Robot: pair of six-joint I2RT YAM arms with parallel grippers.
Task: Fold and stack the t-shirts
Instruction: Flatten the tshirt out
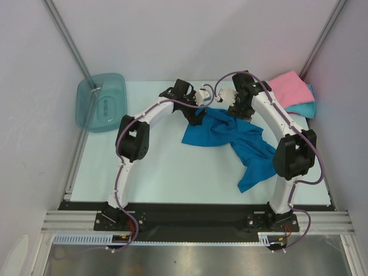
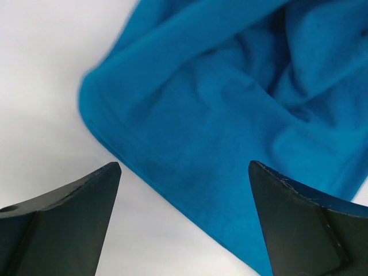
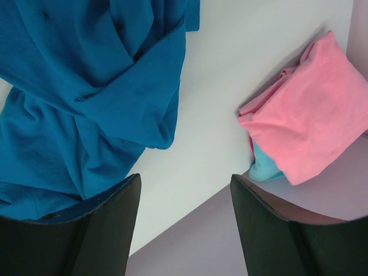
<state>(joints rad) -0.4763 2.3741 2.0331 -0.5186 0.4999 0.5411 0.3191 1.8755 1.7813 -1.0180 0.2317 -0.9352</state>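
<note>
Black and wedge-shaped, the fingers (image 2: 63,218) of the left gripper (image 2: 184,167) are spread to their widest and nothing is clasped; an edge of the deep blue t-shirt (image 1: 230,138) is seen just beneath and beyond the gap, with bare table (image 1: 161,172) by one finger. Of the two grippers, the right gripper (image 3: 184,178) is held partly open and likewise empty: bare table shows between its jaws, and the same blue shirt lies crumpled beside and beyond one finger; whether it is touched cannot be told. Four t-shirts are counted. The deep blue one is bunched, unfolded, below both grippers and trails away from them toward the right arm's base. The pink t-shirt (image 1: 290,86), folded, is found apart from the right gripper on its outer side, stacked on a red and a turquoise t-shirt (image 1: 305,108), of which only edges show. One translucent teal bin (image 1: 100,103) is seen well away on the left gripper's outer side.
</note>
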